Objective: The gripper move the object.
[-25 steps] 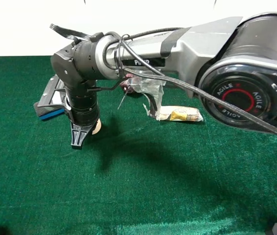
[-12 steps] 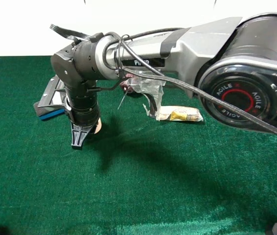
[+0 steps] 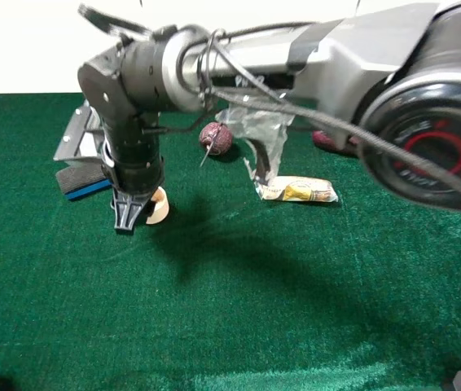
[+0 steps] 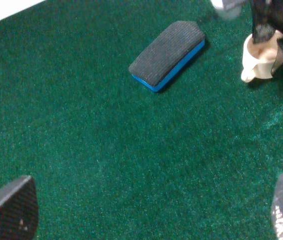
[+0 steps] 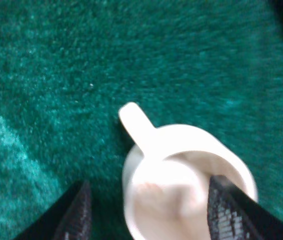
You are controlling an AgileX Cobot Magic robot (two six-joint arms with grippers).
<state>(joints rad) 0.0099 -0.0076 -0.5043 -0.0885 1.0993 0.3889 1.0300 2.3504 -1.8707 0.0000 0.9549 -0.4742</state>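
straddling cream loop-handled cup [image 5: 181, 165], right pincer [image 5: 151, 212] parted, one finger [image 5: 225, 205] inside rim

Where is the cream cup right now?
Exterior high view: the cream cup is left of centre of the green mat, at the tips of the right gripper, just right of the blue-edged eraser.

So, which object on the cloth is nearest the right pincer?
The cream cup: the right pincer has a finger inside; purple ball and yellow packet lie apart.
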